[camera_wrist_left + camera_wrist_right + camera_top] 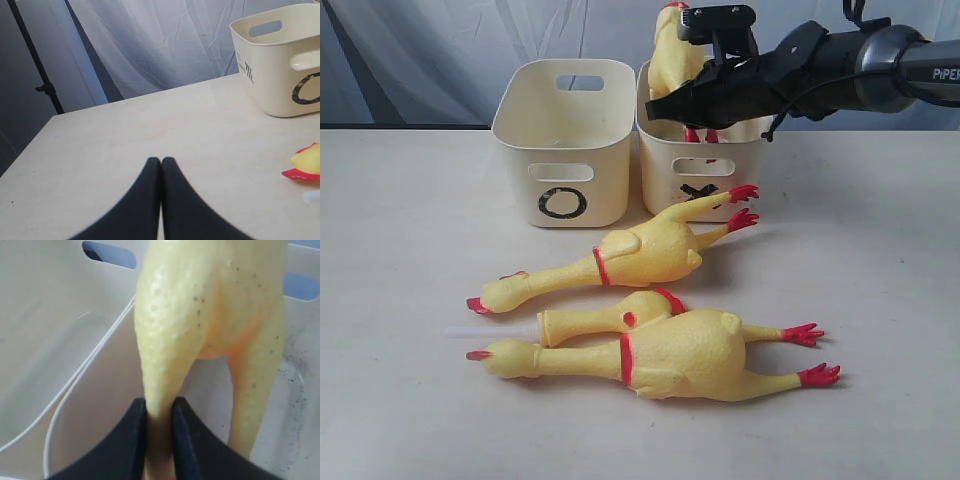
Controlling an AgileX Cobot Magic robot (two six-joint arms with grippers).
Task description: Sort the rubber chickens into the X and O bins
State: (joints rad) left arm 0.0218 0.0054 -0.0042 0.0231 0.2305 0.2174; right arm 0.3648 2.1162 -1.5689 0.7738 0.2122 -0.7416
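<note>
While the right gripper (159,407) pinched one leg of the chicken (200,300) between nearly shut jaws over the X bin (662,172), a lower, centred release seemed wise; the left gripper (161,165) was closed, empty.

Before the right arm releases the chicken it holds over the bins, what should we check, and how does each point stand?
1. Right gripper clamps a leg of the held chicken: ok.
2. Held chicken hangs above the X bin: ok.
3. X bin floor beneath is free: cannot tell, the chicken hides much of it.
4. Left gripper shut, over bare table, away from the bins: ok.
5. Nearest table chicken clear of the X bin: cannot tell, its feet lie at the front wall.
</note>
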